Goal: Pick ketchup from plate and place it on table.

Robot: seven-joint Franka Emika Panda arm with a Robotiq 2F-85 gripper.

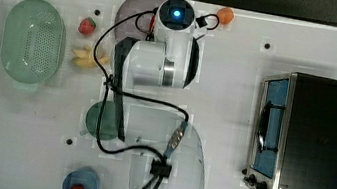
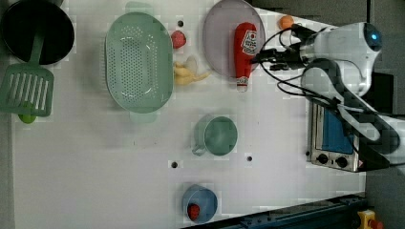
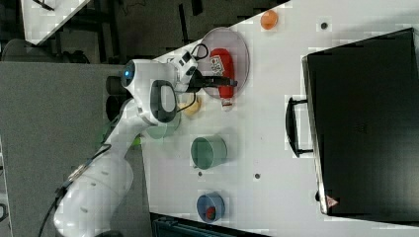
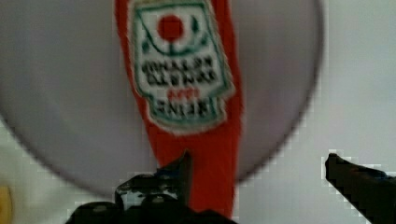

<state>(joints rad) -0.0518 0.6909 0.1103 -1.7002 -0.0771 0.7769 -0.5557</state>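
ketchup (image 4: 205,154) nozzle end cut off behind wide-spread fingers (image 4: 182,170), plate (image 1: 133,11) half hidden under arm

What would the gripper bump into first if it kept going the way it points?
Most likely the ketchup lying on the plate. The open gripper points down at its red neck, below the label. How far above it the gripper is, is unclear.

Even bright light, blurred wrist close-up
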